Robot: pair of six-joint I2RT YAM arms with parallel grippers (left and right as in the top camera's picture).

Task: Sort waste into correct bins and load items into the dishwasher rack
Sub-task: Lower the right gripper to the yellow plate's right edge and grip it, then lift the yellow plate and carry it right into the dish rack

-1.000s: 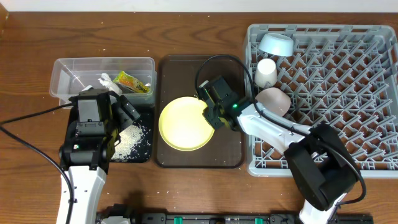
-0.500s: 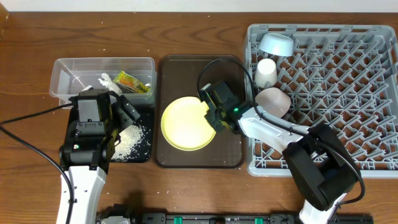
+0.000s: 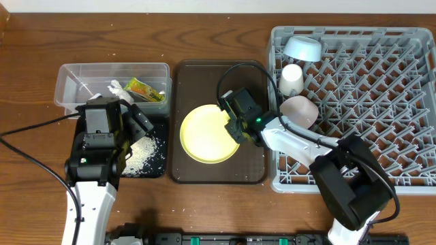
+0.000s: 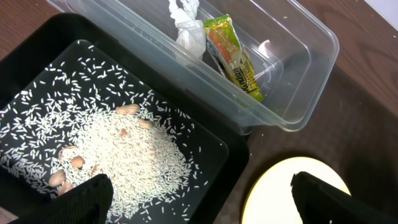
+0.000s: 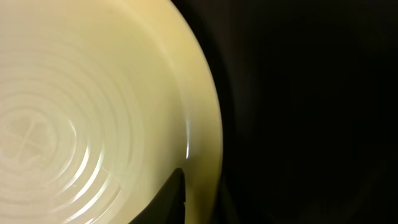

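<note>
The yellow plate (image 3: 204, 134) lies flat in the middle of the dark-brown tray (image 3: 197, 82). The right pincer (image 3: 234, 132), on the nearer arm, is at its right rim, toward the dishwasher rack (image 3: 381, 102). The jaws are nearly closed and seem to grip that rim. The left pincer (image 4: 202, 202) hangs wide open and empty over the black bin (image 4: 62, 43).

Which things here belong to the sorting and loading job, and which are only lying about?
Job: plate, blue bowl, cup, pink bowl, rack, tub, black bin, tissue, wrapper, rice.
Lying about: brown tray, table.
</note>
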